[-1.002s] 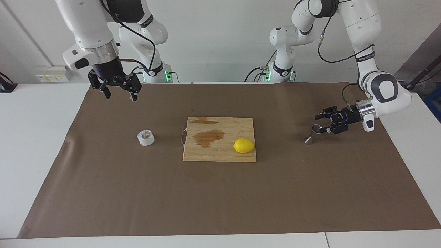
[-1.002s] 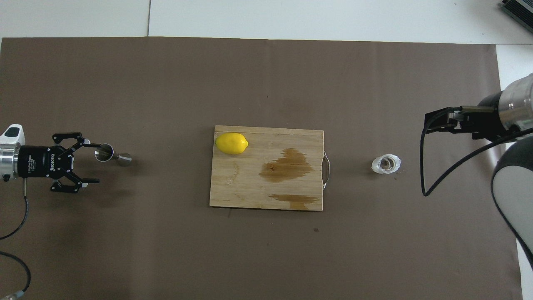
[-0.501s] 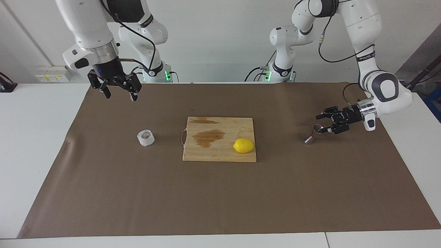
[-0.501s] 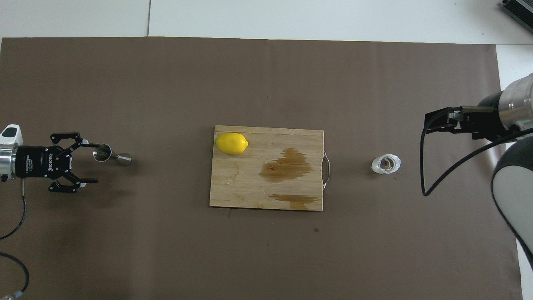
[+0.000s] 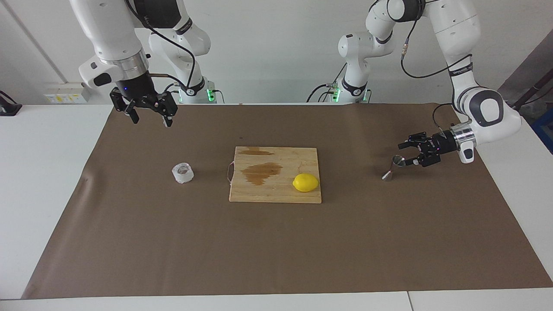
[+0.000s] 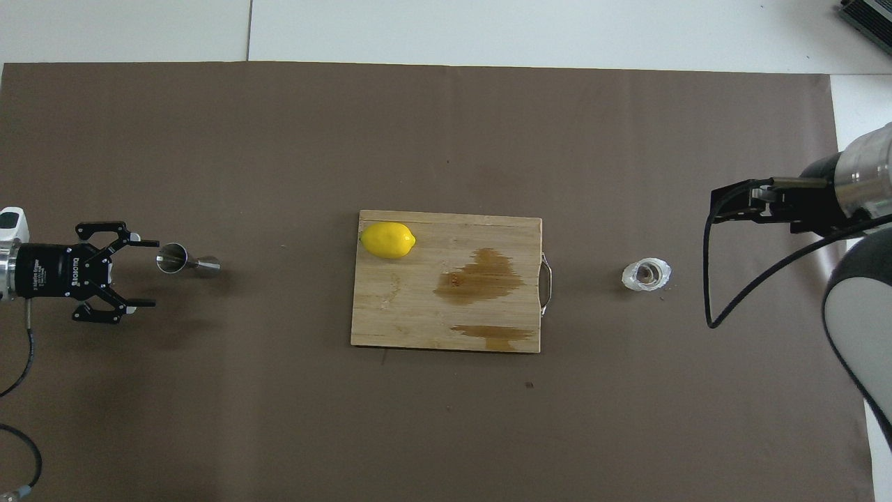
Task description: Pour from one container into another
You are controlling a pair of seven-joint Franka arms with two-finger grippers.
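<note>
Two grippers, both w/ fingers spread wide and nothing in them. Facing view, going across: right gripper (image 5: 149,113) hangs over the brown mat (image 5: 276,250) at about 11 o'clock from the cup (image 5: 182,172), well apart, same spot as a sec ago; that arm waits. Cup sits upright on the mat, unmoved, just off the handle end of the cutting board (image 5: 276,194). Board has dark wet stains; lemon (image 5: 306,182) lies at its corner toward the left arm's end. Jigger (image 5: 392,168) stands upright on the mat at approx 3 o'clock from the board. Left gripper (image 5: 414,152) has backed off vs. earlier: fingertips now just clear of the jigger's rim.
</note>
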